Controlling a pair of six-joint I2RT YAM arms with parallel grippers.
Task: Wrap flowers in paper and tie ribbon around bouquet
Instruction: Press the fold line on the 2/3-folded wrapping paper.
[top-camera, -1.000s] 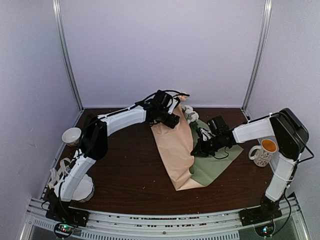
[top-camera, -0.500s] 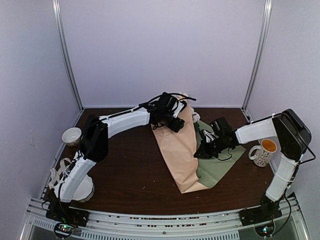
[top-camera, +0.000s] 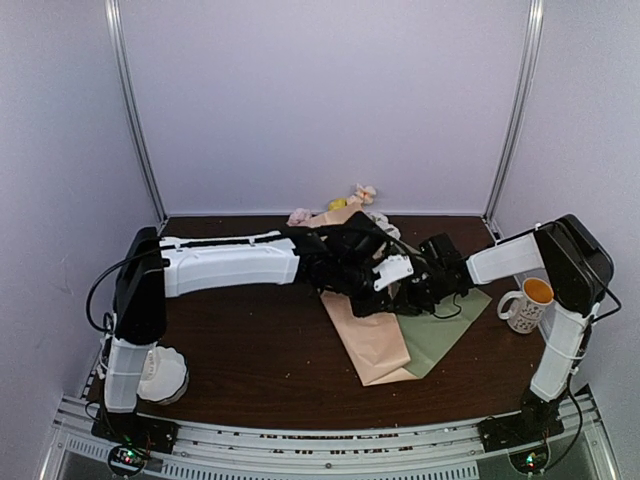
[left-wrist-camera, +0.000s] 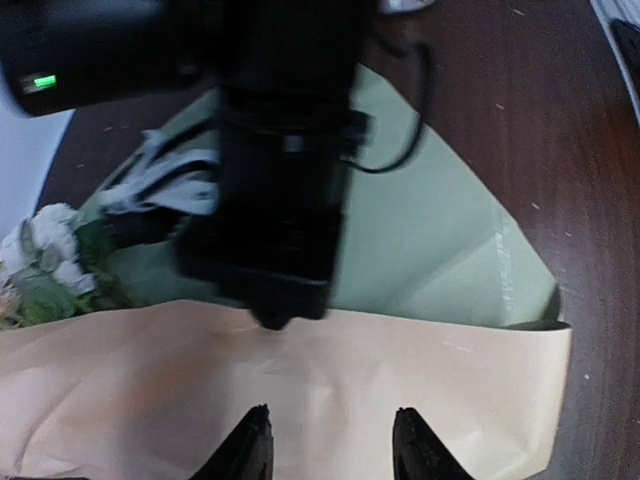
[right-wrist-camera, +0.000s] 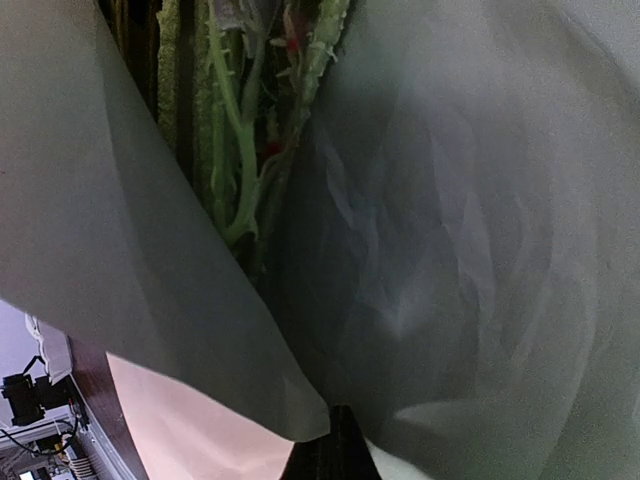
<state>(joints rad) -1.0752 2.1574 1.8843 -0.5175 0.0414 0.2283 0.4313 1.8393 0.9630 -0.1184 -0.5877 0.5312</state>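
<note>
The peach-pink paper (top-camera: 372, 342) lies folded over the flowers, on top of the sage green paper (top-camera: 442, 325). Blossoms (top-camera: 348, 203) stick out at its far end. My left gripper (top-camera: 372, 298) hovers over the middle of the peach sheet (left-wrist-camera: 300, 390), open, with nothing between its fingertips (left-wrist-camera: 253, 437). Facing it, my right gripper (left-wrist-camera: 280, 300) is shut, its tip at the seam where peach meets green. In the right wrist view, green stems (right-wrist-camera: 240, 150) lie inside the green paper (right-wrist-camera: 480, 250) above the shut right gripper (right-wrist-camera: 335, 450). The ribbon is out of view.
A white mug (top-camera: 527, 303) with orange contents stands at the right, by the right arm. A white scalloped bowl (top-camera: 165, 375) sits at the near left beside the left arm's base. Bare dark wood (top-camera: 250, 350) lies left of the papers.
My left arm swung from the paper's far end to its middle, beside the right gripper, and its jaws narrowed. The peach sheet still lies about as wide, and the blossoms show at the back.
</note>
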